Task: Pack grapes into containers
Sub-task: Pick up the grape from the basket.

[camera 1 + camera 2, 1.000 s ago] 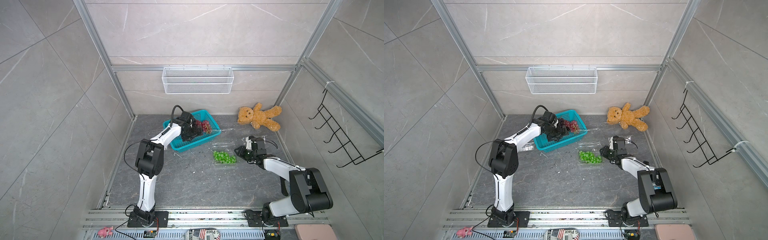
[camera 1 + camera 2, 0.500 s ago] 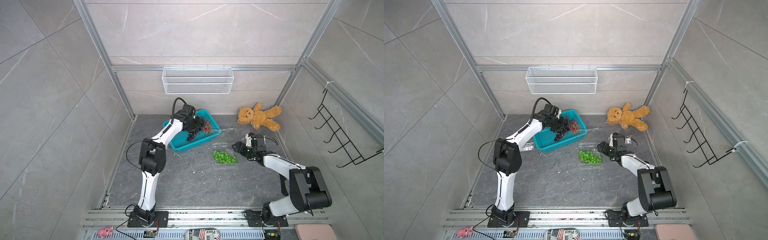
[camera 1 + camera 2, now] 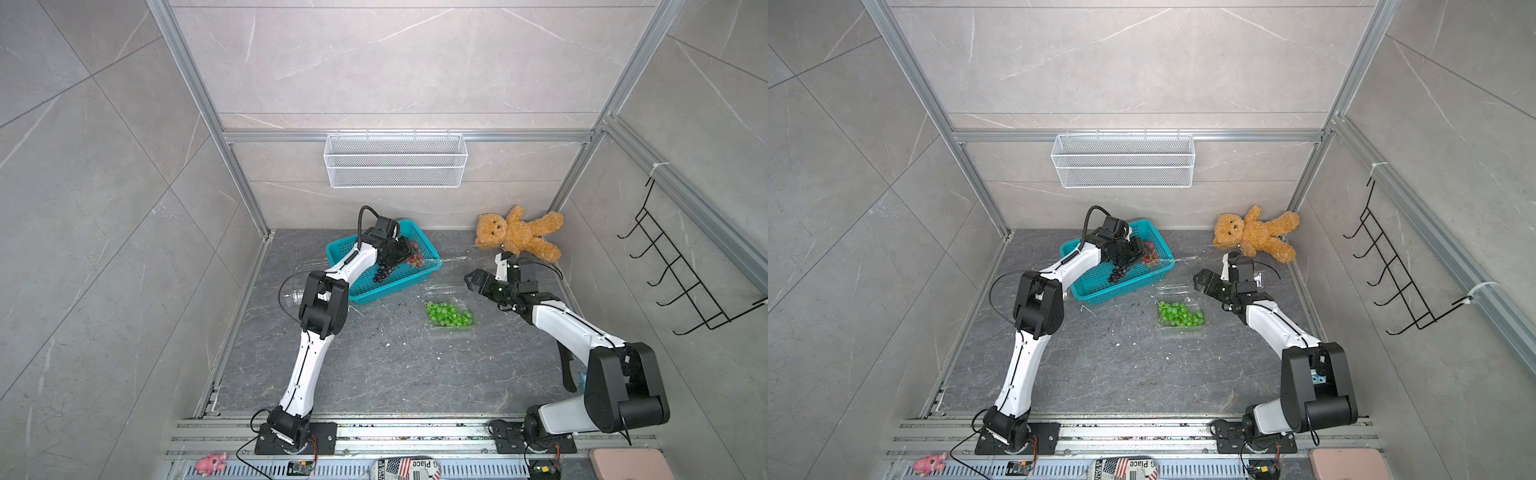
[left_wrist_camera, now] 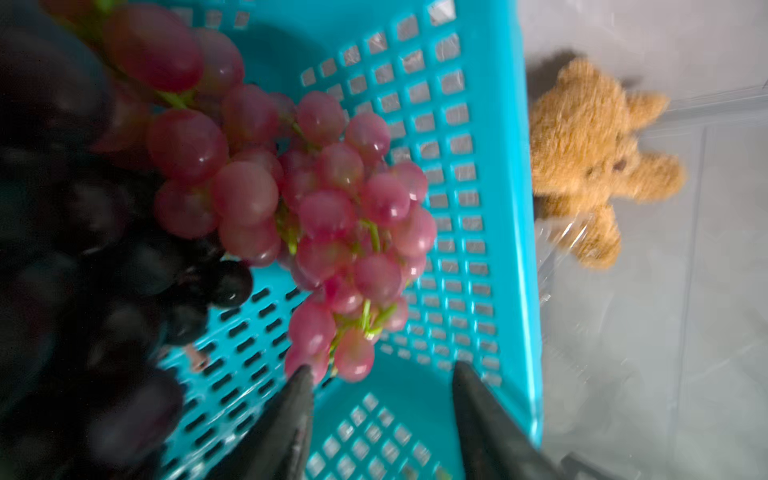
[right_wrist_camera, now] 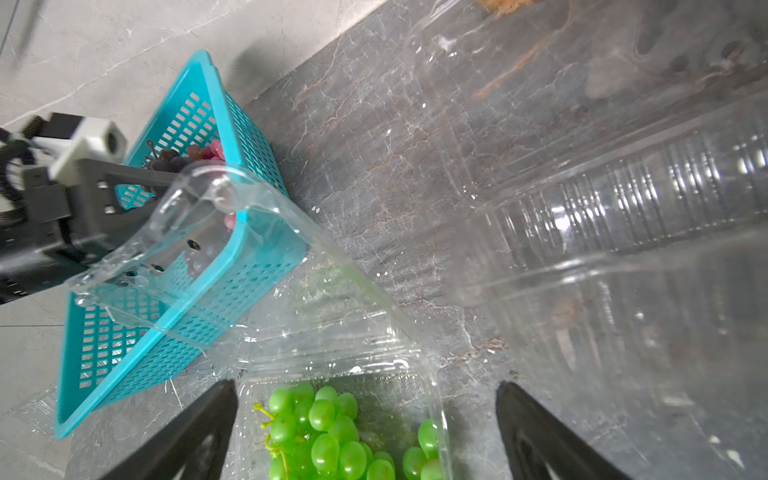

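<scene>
A teal basket (image 3: 374, 293) at the back holds a dark purple bunch of grapes (image 3: 384, 272) and a reddish-pink bunch (image 4: 332, 216). My left gripper (image 4: 380, 370) is inside the basket, its jaws partly apart with the pink bunch's tip reaching between them. The pink bunch's tip touches one finger (image 4: 297, 399). Green grapes (image 3: 449, 314) lie in a clear container (image 5: 432, 399) whose lid (image 5: 199, 249) stands raised. My right gripper (image 5: 365, 384) hangs open just above this container's edge and holds nothing. In a top view it (image 3: 471, 277) is right of the container.
A second clear container (image 5: 623, 232) lies beside my right gripper. A brown teddy bear (image 3: 515, 235) lies in the back right corner. Another clear container (image 3: 297, 295) sits left of the basket. A white wire basket (image 3: 395, 160) and black hooks (image 3: 681, 270) hang on the walls.
My right gripper opened wide and drew back from the green grapes. My left gripper shifted toward the basket's back, uncovering the dark bunch, and its jaws narrowed.
</scene>
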